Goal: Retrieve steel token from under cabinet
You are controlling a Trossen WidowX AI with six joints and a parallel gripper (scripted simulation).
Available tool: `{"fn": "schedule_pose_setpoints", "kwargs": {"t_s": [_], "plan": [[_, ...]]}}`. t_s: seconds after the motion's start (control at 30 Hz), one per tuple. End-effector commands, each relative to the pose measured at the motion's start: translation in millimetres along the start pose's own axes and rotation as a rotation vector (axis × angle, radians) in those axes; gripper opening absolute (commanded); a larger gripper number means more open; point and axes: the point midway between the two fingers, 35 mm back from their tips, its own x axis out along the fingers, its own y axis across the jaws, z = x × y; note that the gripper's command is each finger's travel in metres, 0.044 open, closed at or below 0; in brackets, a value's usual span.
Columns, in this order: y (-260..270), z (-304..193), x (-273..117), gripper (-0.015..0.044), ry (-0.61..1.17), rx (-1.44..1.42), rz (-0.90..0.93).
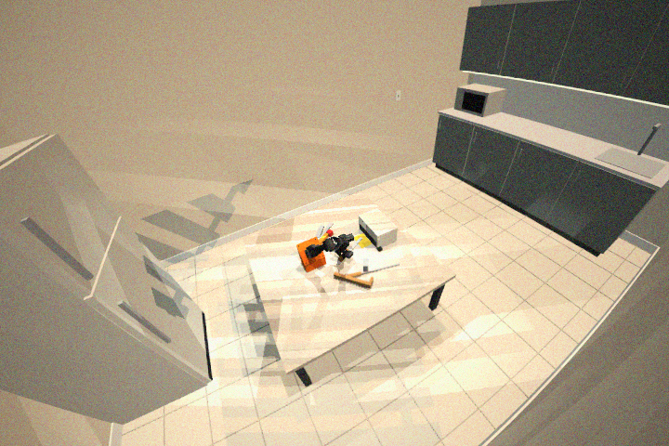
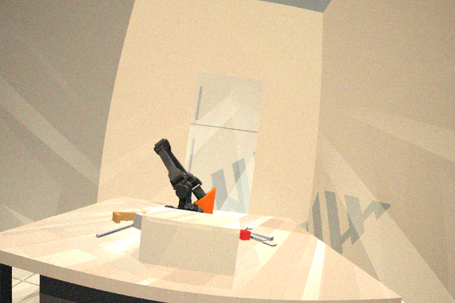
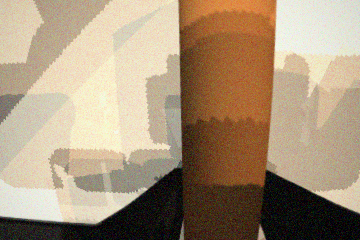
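Note:
My gripper (image 3: 218, 177) is shut on an orange-brown wooden handle (image 3: 225, 90), which stands up between the fingers in the wrist view. In the top view the arm (image 1: 331, 244) reaches toward the cabinet (image 1: 380, 229), with the hand short of it. A thin pale rod (image 1: 357, 243) shows between the hand and the cabinet, over the yellow marked area (image 1: 365, 243); whether it belongs to the held handle I cannot tell. The exterior view shows the cabinet (image 2: 188, 246) from behind, hiding the marked area and the hand. The steel token is not visible in any view.
A wooden hammer-shaped thing (image 1: 352, 279) lies on the table (image 1: 314, 325), beside a long grey rod (image 1: 386, 268) (image 2: 114, 229) and a small grey block (image 1: 365, 268). A red piece (image 1: 329, 232) (image 2: 244, 234) and steel strips (image 2: 261, 237) lie on the other side. The arm's orange mount (image 1: 310, 261) stands behind.

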Motion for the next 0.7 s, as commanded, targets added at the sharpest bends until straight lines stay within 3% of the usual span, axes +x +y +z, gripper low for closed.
{"fn": "schedule_pose_setpoints", "kwargs": {"t_s": [0.0, 0.67], "plan": [[0.0, 0.7, -0.9, 0.0, -0.002, -0.042, 0.0], [6.3, 10.2, -1.5, 0.0, -0.002, -0.095, 0.001]]}}
